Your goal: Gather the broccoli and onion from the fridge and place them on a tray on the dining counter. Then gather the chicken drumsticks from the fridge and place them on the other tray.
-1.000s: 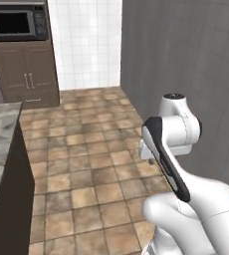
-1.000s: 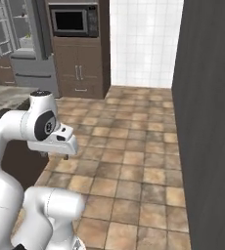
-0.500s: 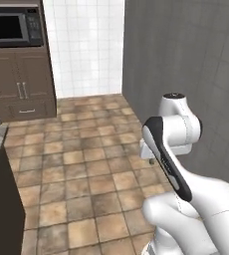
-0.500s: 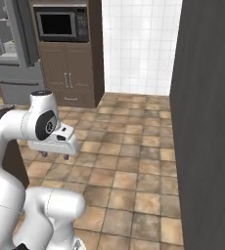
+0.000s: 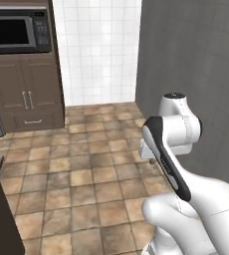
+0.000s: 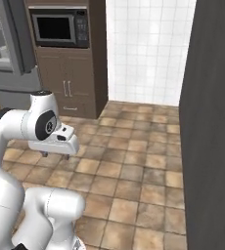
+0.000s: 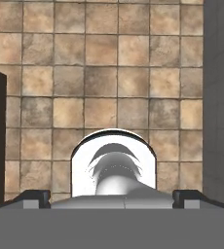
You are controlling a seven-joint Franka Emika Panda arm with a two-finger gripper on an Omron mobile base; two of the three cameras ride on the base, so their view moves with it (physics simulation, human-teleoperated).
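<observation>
Left base view: the white arm rose from the lower right, its claw tucked low behind the elbow joint and pointing down at a brown tiled floor. Little of the claw showed, so whether it was wide or narrow could not be told. A dark wooden cabinet with a built-in microwave stood at the far left, beside a white tiled wall. A dark grey wall filled the right side.

Right base view: the arm rose from the lower left, the claw hanging just under the white hand. The grey fridge stood at the far left, beside the microwave cabinet (one door appeared swung open).

Hand view: the camera looked straight down at the floor tiles. The two dark fingertips sat far apart at the bottom corners, with nothing between them.
</observation>
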